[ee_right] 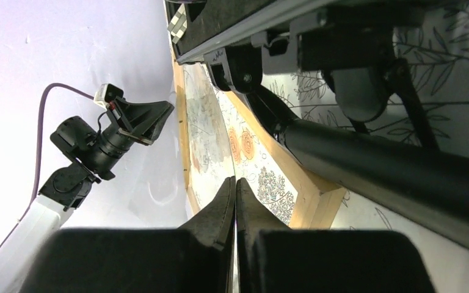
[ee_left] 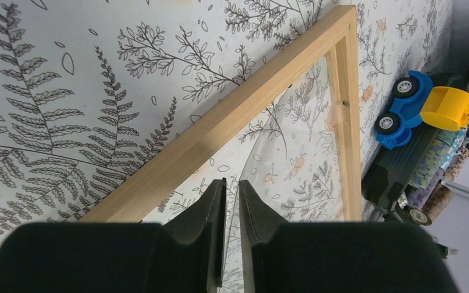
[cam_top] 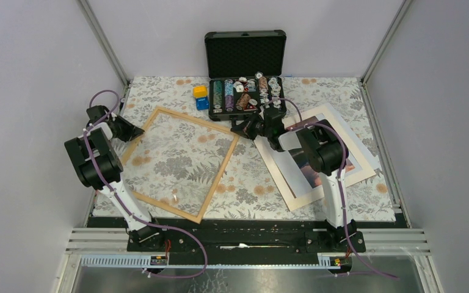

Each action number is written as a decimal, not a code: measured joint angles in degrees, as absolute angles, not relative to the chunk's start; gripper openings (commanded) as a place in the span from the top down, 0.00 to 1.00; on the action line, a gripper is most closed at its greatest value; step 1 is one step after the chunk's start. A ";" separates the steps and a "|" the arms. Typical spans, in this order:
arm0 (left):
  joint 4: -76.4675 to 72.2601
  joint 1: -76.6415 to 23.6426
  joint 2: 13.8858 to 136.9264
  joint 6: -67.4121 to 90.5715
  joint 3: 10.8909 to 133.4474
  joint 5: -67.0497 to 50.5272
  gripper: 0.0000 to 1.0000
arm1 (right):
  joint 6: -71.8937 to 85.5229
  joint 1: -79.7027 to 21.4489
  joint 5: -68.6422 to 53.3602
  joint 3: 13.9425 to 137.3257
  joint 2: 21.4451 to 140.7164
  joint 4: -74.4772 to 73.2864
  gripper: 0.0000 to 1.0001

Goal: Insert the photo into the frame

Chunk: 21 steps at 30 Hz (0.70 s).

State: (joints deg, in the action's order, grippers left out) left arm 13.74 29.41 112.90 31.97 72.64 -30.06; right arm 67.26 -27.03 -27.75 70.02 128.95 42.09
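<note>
The light wood frame [cam_top: 195,122] lies flat on the floral cloth, left of centre; it also shows in the left wrist view [ee_left: 232,116] and the right wrist view [ee_right: 317,201]. A clear pane [ee_left: 262,140] hangs over it between both grippers. My left gripper [cam_top: 139,130] [ee_left: 232,182] is opening at the pane's left edge near the frame's left corner. My right gripper [cam_top: 237,128] [ee_right: 234,179] is shut on its right edge by the frame's right corner. The photo [cam_top: 349,141], white-bordered with a dark print, lies at the right, partly under my right arm.
An open black case [cam_top: 244,91] of poker chips stands at the back centre. A blue and yellow toy truck [cam_top: 201,96] [ee_left: 424,107] sits beside it. A beige backing sheet [cam_top: 281,177] lies under the photo. Enclosure walls close both sides.
</note>
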 measured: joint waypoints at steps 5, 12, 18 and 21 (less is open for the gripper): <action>14.15 29.45 112.90 31.77 72.95 -29.02 0.68 | 70.19 -27.86 -25.54 67.26 127.61 43.44 1.00; 15.07 29.63 112.42 31.22 73.17 -25.61 0.47 | 71.81 -29.80 -21.21 63.77 126.54 43.24 1.00; 17.47 29.71 108.22 29.91 73.17 -19.79 0.27 | 72.60 -30.28 -18.46 61.73 125.71 43.55 1.00; 18.06 29.71 106.04 29.76 73.14 -17.02 0.23 | 72.53 -30.37 -17.87 61.58 125.60 43.59 1.00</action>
